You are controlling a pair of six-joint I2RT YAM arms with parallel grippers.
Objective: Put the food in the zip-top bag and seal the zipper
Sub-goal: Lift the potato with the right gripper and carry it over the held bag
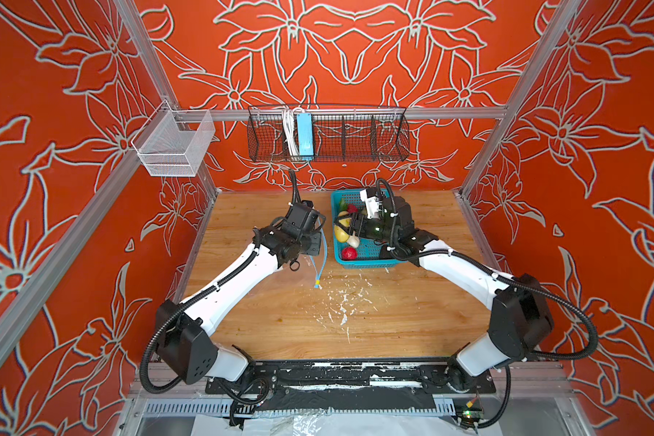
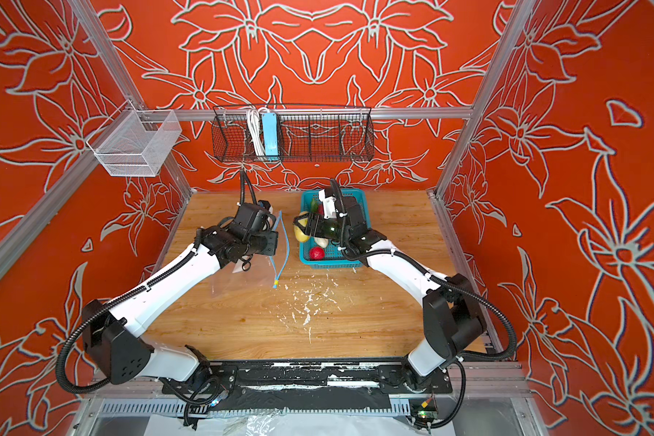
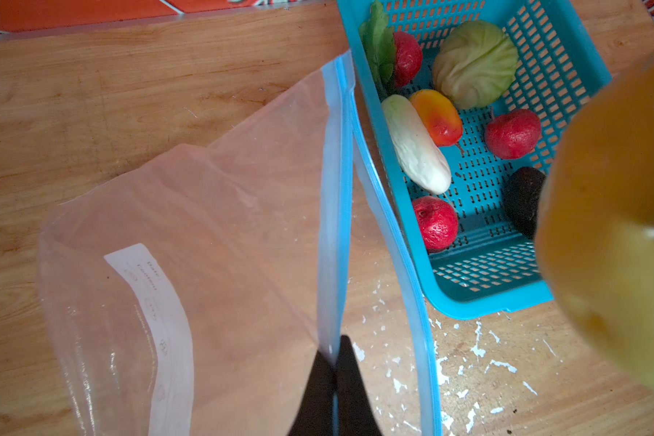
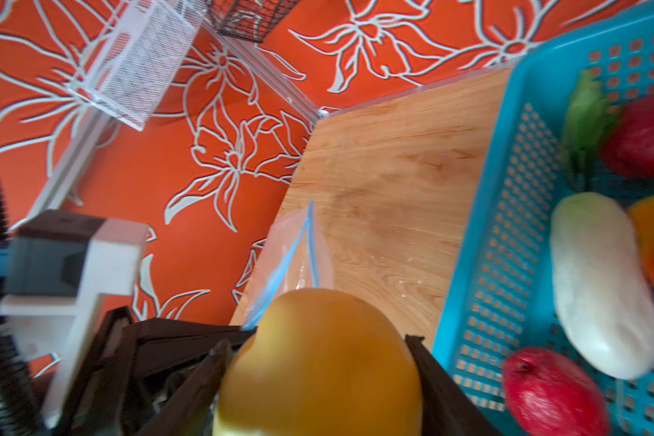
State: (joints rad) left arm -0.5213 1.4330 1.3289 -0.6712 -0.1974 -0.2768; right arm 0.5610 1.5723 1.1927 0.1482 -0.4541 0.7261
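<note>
The clear zip-top bag (image 3: 212, 234) lies on the wooden table, left of the basket. My left gripper (image 3: 335, 347) is shut on one lip of its light-blue zipper (image 3: 335, 188) and holds the mouth apart from the other lip (image 3: 404, 264). A yellow tab (image 1: 318, 282) ends the strip. My right gripper (image 4: 318, 341) is shut on the yellow potato (image 4: 318, 377), hanging over the basket's left edge (image 1: 341, 233) near the bag's mouth. The other food lies in the basket: cabbage (image 3: 474, 64), white radish, orange-red fruit (image 3: 437, 117), red berries (image 3: 512, 134), a black piece (image 3: 523, 200), a leaf (image 3: 376, 45).
The teal perforated basket (image 3: 487, 298) stands at the back of the table, right of the bag. White paint flecks (image 1: 342, 302) mark the wood in front of it. A black wire rack (image 1: 327, 136) and a white mesh bin (image 1: 172, 143) hang on the frame behind.
</note>
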